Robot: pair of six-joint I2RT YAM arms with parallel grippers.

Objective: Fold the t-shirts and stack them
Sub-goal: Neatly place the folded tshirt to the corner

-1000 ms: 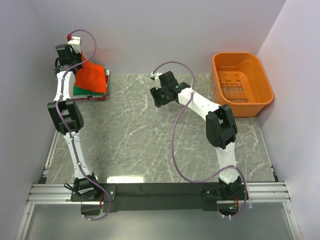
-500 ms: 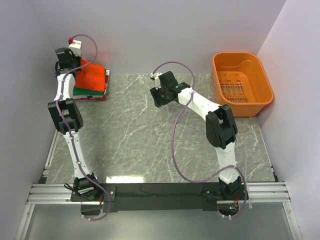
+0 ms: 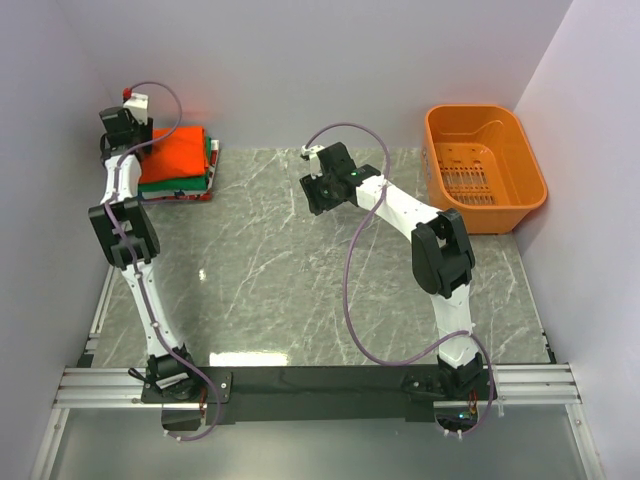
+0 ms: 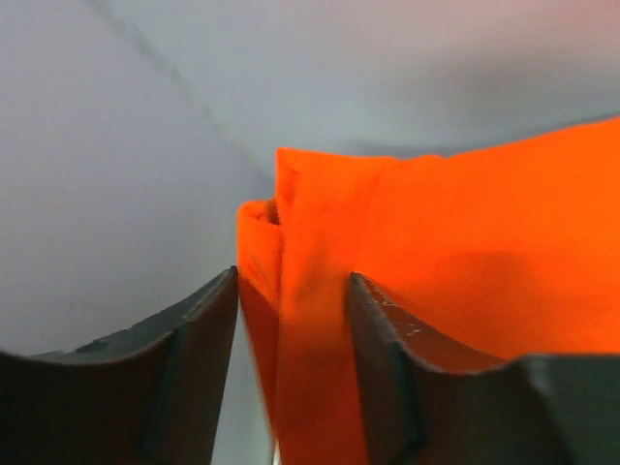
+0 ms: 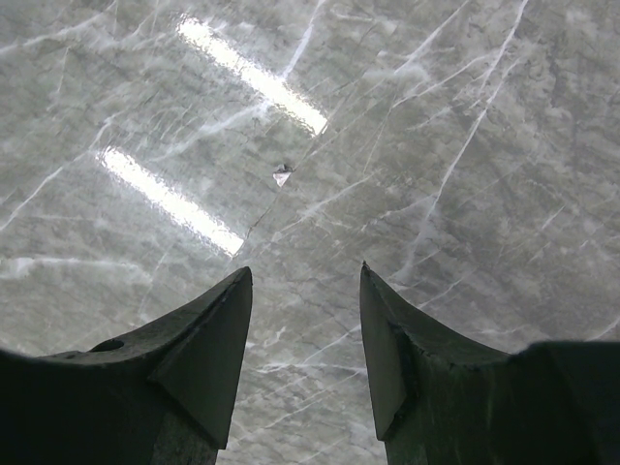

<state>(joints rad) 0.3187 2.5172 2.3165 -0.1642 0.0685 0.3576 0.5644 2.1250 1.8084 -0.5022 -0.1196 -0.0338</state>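
The orange-red t-shirt (image 3: 178, 152) lies folded flat on top of a stack at the table's far left corner. Under it show the edge of a green folded t-shirt (image 3: 176, 184) and thin white and red ones (image 3: 185, 196). My left gripper (image 3: 128, 128) hovers at the stack's far left side. In the left wrist view its jaws stand apart, open (image 4: 293, 276), with a fold of the orange-red t-shirt (image 4: 436, 252) loose between them and a gap beside the left finger. My right gripper (image 3: 318, 190) hangs open (image 5: 306, 269) over bare marble at the table's middle back, holding nothing.
A rigid orange plastic basket (image 3: 432, 150) stands at the far right, with nothing visible inside. The grey marble tabletop (image 3: 300, 270) spreads between the arms. Walls close in on the left, back and right; the stack sits close to the left wall.
The left gripper has opened and let go of the orange-red t-shirt, which dropped from a raised bunch to lie flat on the stack. The left arm shifted down and left. The right arm has stayed still.
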